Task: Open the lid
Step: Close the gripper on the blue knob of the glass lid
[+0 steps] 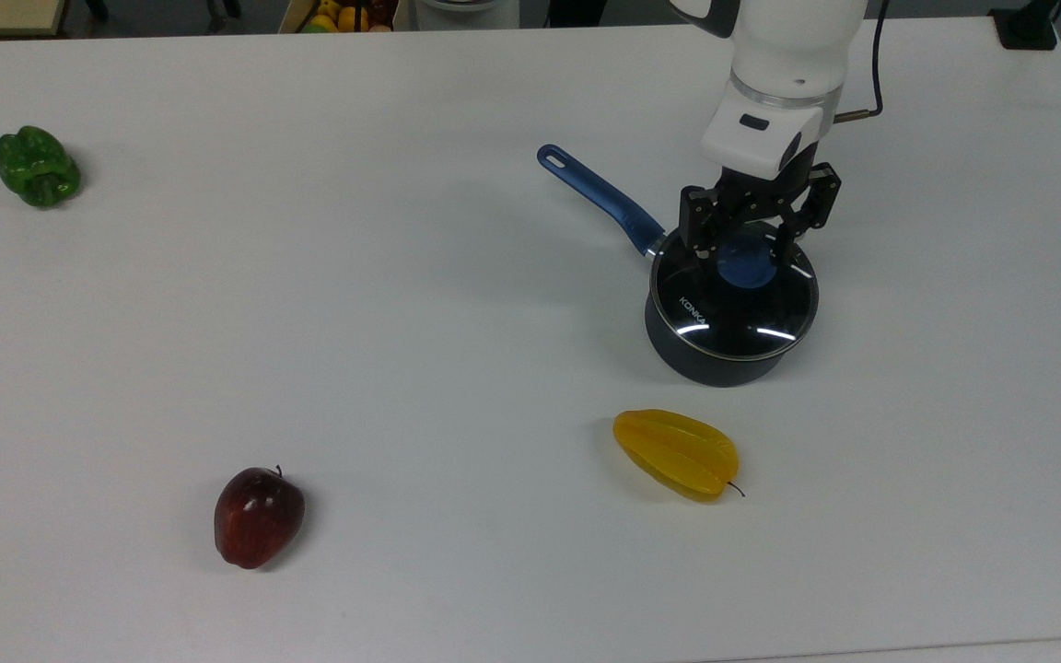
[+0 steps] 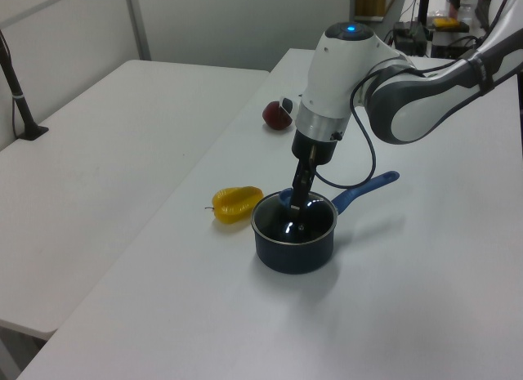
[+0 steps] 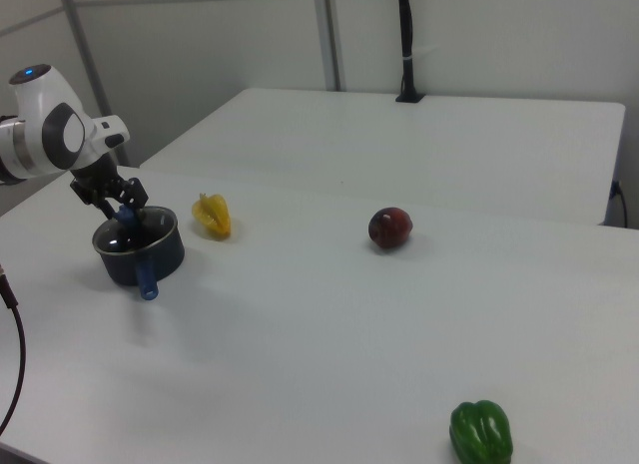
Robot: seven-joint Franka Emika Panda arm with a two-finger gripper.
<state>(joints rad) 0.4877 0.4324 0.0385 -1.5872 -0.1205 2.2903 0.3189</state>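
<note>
Right of centre in the top view, the lid (image 1: 733, 299) sits flat on the saucepan (image 1: 713, 357); the tool (image 1: 740, 254) straddles its blue knob (image 1: 744, 262), fingers spread, ready to pinch.

Arm (image 1: 793, 46) cut off by the top view's upper edge; lid (image 1: 733, 308) partly hidden behind the fingers (image 1: 698, 241); its lettering illegible in the left view.
</note>
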